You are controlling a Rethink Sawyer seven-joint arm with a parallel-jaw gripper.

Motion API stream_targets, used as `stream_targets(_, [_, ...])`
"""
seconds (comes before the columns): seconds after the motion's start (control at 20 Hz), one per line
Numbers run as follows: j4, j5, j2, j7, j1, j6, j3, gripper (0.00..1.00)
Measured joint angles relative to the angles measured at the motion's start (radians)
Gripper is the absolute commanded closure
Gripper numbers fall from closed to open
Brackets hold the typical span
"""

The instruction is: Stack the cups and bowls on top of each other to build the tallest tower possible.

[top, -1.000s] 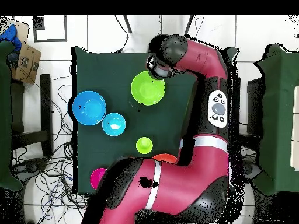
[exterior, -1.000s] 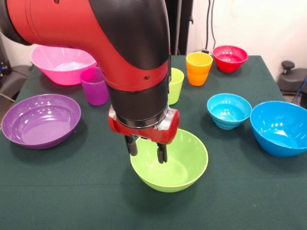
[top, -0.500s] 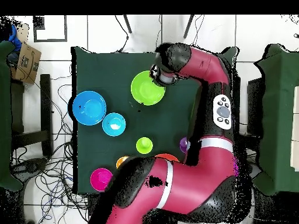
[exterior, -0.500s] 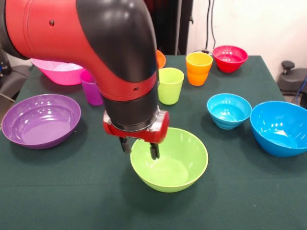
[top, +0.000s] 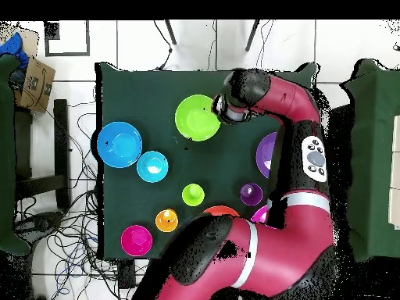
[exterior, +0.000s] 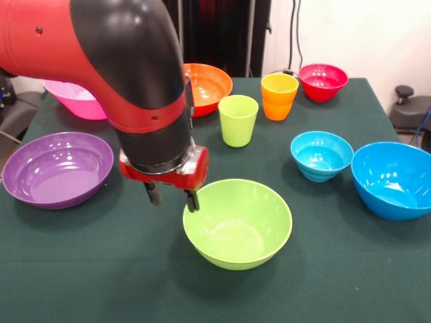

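My gripper [exterior: 172, 198] is open and empty. It hangs low over the table just outside the left rim of the lime green bowl [exterior: 237, 222], with one fingertip [exterior: 192, 201] close to that rim. In the overhead view my wrist [top: 231, 107] sits at the right edge of the lime green bowl [top: 198, 117]. The lime green cup [exterior: 238, 120] and the orange cup [exterior: 279, 95] stand upright behind it. My arm hides the purple cup in the front view; it shows in the overhead view [top: 251, 194]. Nothing is stacked.
The shallow purple bowl [exterior: 57, 167] lies at the left. The pink bowl [exterior: 67, 96] is behind it, partly hidden. The orange bowl [exterior: 207, 84] and red bowl [exterior: 323, 81] are at the back. The light blue bowl [exterior: 322, 155] and big blue bowl [exterior: 394, 178] are at the right.
My gripper has moved left in the front view, from over the lime green bowl's inside to outside its left rim. The arm's swing has uncovered the orange bowl.
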Motion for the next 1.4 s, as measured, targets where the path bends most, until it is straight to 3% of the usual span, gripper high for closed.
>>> stream_targets(0.65, [0.028, -0.055, -0.010, 0.000, -0.012, -0.041, 0.040, 0.00])
stream_targets(1.4, [0.070, -0.063, -0.008, 0.000, -0.012, -0.088, 0.099, 0.00])
